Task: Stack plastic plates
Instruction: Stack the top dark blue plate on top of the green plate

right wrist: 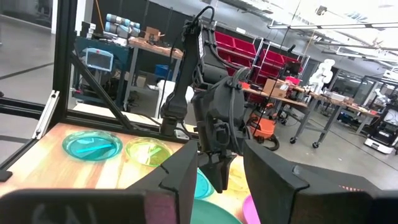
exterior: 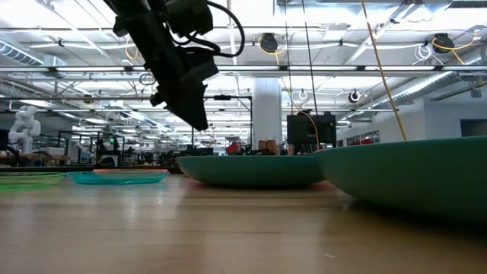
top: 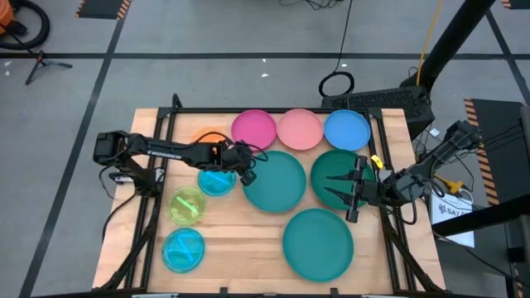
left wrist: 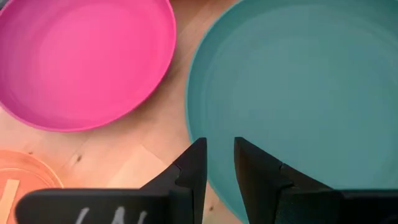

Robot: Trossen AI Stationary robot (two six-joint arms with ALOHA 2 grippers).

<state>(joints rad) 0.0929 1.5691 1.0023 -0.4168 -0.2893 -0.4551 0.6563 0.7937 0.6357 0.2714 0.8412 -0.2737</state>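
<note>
Ten plates lie singly on the table (top: 248,273), none yet on another, so the stacking is judged to be at its first pick.

Nearest the front edge sit a large teal plate (top: 319,240) and a small cyan plate (top: 183,248). Just behind the cyan one is a lime plate (top: 188,204), and behind that a second cyan plate (top: 217,180).

Midway back lie the two plates the arms are working over. The left gripper (left wrist: 217,158) hovers above the near rim of the middle teal plate (top: 277,184). Its fingers (left wrist: 193,171) stand a narrow gap apart with nothing between them. The right gripper (top: 335,186) hangs over the dark green plate (top: 331,161) beside it, its fingers partly open and also empty.

Along the back edge run a magenta plate (top: 252,128), a pink plate (top: 300,128) and a blue plate (top: 346,130). An orange plate (top: 211,136) shows partly under the left arm.

Judging by this layout, the step in hand is the left arm's approach to the teal plate's edge. The next move calls for lowering until one finger slips under the rim and the other sits inside it, then pinching firmly. The glossy plastic looks slippery and the rim is thin, so a shallow grip could slide off. The plate will also need lifting clear of the magenta plate close by.
</note>
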